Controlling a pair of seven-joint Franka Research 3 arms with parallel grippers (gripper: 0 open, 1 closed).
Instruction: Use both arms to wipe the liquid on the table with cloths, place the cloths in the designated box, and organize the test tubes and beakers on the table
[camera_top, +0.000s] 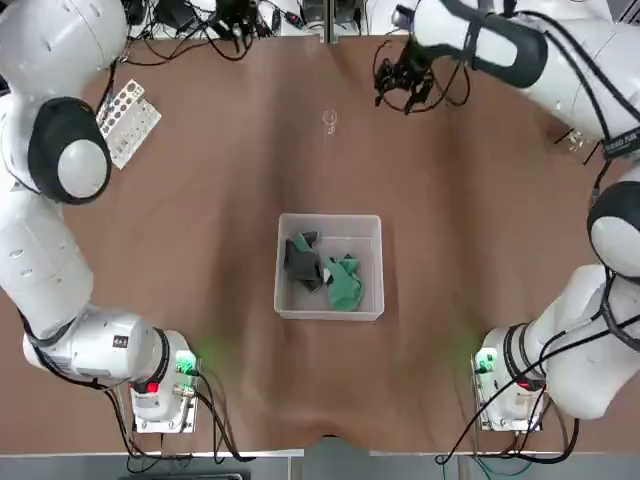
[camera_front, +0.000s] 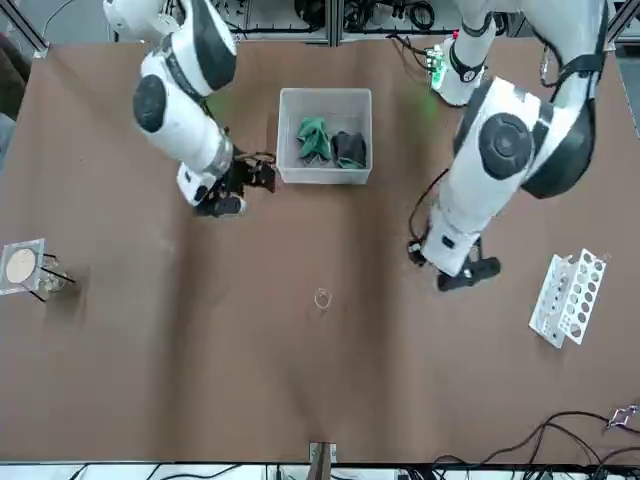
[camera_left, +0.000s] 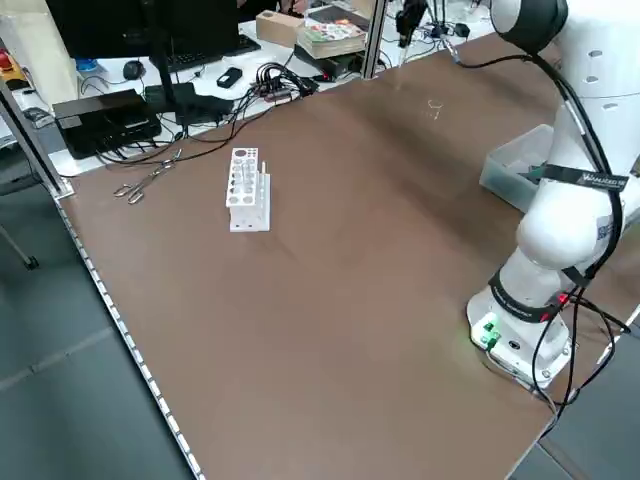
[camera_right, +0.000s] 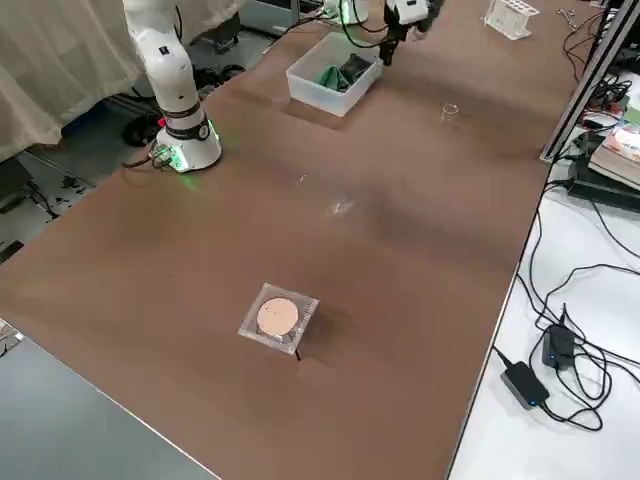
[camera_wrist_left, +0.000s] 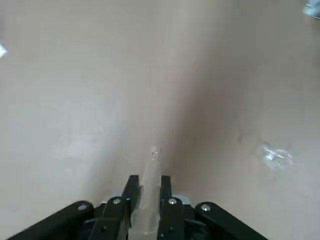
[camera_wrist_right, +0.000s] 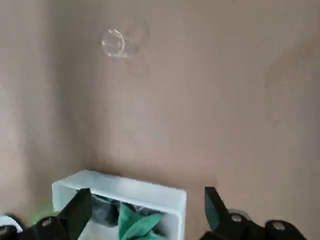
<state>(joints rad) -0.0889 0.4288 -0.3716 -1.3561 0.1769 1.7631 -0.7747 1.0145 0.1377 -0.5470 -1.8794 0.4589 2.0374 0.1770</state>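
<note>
White rounded arms (camera_top: 50, 250) — black bands, dangling black cables.

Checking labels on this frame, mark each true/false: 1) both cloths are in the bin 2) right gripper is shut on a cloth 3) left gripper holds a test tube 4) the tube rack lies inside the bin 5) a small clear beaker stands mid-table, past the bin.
1) True: the green cloth and grey cloth lie in the bin.
2) False: the right gripper is open and empty.
3) True: the left gripper is shut on a test tube.
4) False: the rack lies on the table.
5) True: beaker.
</note>
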